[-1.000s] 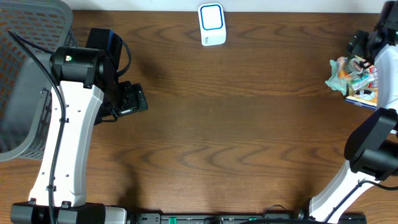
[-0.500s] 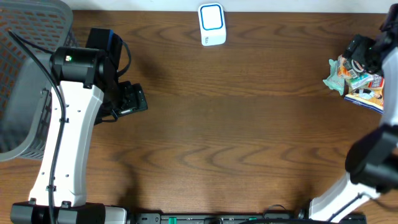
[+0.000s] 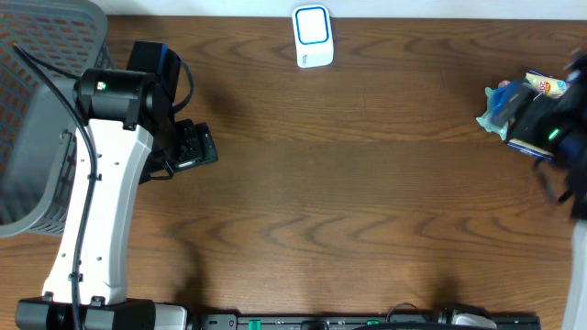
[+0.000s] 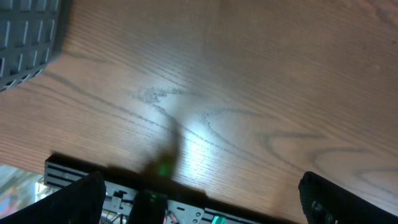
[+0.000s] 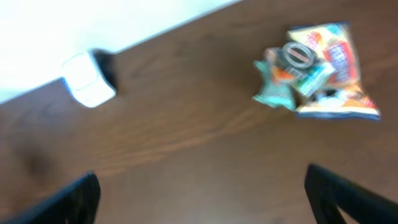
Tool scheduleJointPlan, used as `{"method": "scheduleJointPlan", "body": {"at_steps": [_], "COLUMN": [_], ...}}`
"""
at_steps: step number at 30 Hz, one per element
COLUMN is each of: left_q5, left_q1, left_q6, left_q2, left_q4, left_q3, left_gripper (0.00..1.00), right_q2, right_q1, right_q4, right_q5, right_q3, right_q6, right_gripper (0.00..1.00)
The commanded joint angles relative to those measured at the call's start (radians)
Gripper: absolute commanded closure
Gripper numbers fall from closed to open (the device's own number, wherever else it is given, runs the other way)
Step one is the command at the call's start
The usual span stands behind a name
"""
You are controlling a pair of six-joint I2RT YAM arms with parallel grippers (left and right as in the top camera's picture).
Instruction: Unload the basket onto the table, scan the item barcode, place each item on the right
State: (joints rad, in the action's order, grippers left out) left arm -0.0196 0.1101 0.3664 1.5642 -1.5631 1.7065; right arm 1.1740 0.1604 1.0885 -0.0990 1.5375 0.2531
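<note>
The right gripper stands fully open and empty; the pile of snack packets lies ahead of it and off to the right in its wrist view, untouched. The white scanner sits ahead to its left, well apart. The left gripper is also spread wide, holding nothing above the table. To pick well, I judge: centre the jaws over one packet, not the heap; descend square; grip an edge that leaves the barcode free.

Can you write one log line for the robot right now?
left gripper open, empty | right gripper open, empty | snack packets on table, not held | scanner at back edge | scan not yet done
</note>
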Motion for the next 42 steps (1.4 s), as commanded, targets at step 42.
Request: {"method": "scheduleJointPlan", "body": {"at_steps": [42], "left_q5": [0.013], "left_q1": [-0.002], "left_q6": [0.002], "left_q2": [0.004], "left_q4": [-0.003], "left_q3": [-0.001], "left_gripper": [0.02], "right_q2": [-0.342], "right_q1": [-0.141], "right_q4": [-0.14], "right_q5": [0.043], "right_q3": [-0.475], "right_q6": [-0.153], "right_gripper": [0.01]}}
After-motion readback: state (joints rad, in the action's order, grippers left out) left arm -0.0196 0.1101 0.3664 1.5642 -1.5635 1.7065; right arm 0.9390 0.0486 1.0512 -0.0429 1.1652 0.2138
